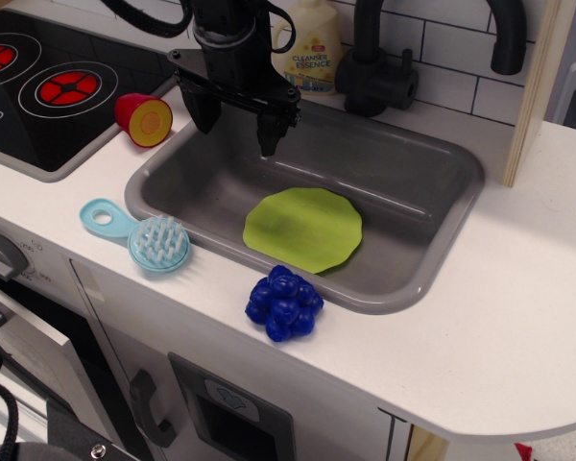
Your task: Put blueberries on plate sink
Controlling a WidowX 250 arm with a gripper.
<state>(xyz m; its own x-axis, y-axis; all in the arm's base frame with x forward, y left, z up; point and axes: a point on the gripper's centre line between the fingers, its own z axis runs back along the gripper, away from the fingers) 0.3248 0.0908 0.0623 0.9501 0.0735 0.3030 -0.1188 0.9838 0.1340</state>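
The black two-fingered gripper (238,130) hangs over the far left part of the grey rectangular toy sink (442,163), its jaws spread apart and holding nothing. The glossy deep-blue cluster of round plastic blueberries (284,303) sits on the white table (518,307), well forward of the gripper and slightly to its right, just outside the sink's near rim. Between gripper and berries, down in the basin, lies the flat lime-green round plate (303,229) with its wavy edge.

The cluster looks like a single rigid moulded piece, light and hard, so it should neither crush nor deform. Its shiny, bumpy surface is probably slippery, and the rounded berries give the fingers few flat faces. A top-down grasp across the widest middle of the cluster, with the fingertips settling into the grooves between berries, seems safest. A pinch on one outer berry would likely slip or roll the piece.
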